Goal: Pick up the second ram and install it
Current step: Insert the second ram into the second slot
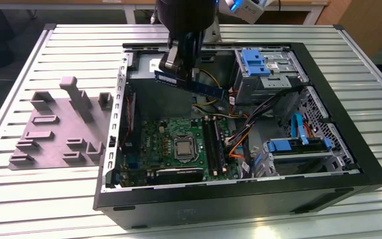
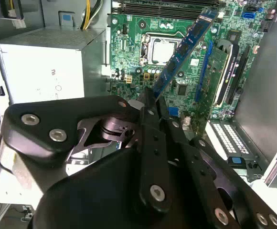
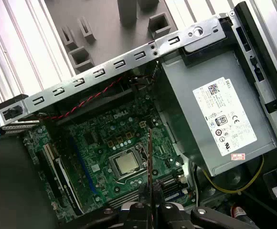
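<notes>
Case (image 1: pixel 231 201) lay open on top; air above the green board (image 1: pixel 167 142) was free, and the memory stick (image 1: pixel 191 85) pinched in the fingers (image 2: pixel 150 114) hung clear of it. Gray power box (image 3: pixel 215 109) hemmed one side, cable bundle (image 1: pixel 254 119) crowded the black slots (image 1: pixel 212 144), drive cages (image 1: pixel 264 72) stood beyond.

We see the open case (image 1: pixel 244 199) on the surface (image 1: pixel 18 209), a holder plate (image 1: pixel 51 129) at the exterior view's left of it, the motherboard (image 1: pixel 157 132) inside at near left, drive bays (image 1: pixel 270 69) at right, and the second ram (image 1: pixel 201 87) held in the tool (image 1: pixel 176 73) above its far side.
</notes>
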